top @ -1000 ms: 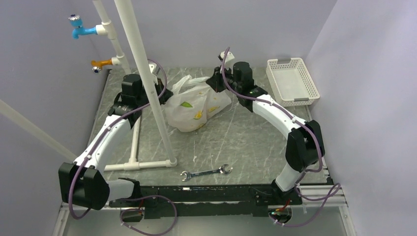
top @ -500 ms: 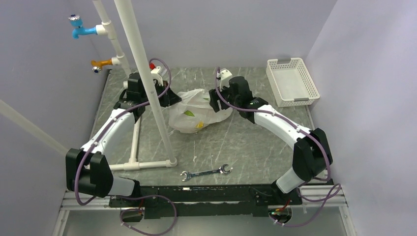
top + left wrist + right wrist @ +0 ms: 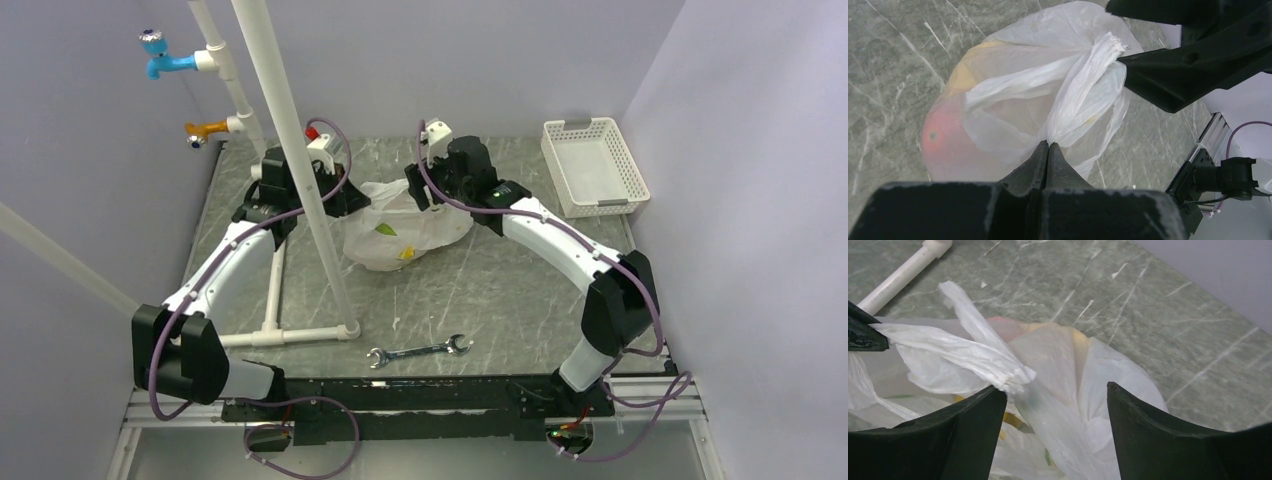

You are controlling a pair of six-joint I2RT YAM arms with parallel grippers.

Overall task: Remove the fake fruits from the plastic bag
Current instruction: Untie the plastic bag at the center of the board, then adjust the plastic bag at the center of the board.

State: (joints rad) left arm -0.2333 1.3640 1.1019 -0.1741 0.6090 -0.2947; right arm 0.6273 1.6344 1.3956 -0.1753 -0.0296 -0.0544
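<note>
My left gripper [image 3: 1048,147] is pinched shut on a handle [image 3: 1083,85] of the bag [image 3: 405,228], which lies on the table [image 3: 500,290]. My right gripper [image 3: 1057,410] gapes wide just above it, holding nothing. 0 fruits [image 3: 943,145] are out; I judge all sit inside.

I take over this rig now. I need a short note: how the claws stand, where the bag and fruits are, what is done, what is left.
Left claw: shut on a bunched strip of the plastic bag.
Right claw: open over the bag's top, gripping nothing.
Bag lies on the table, fruits inside it.
Done: no fruit out yet.
Left: take all fruits out.
</note>
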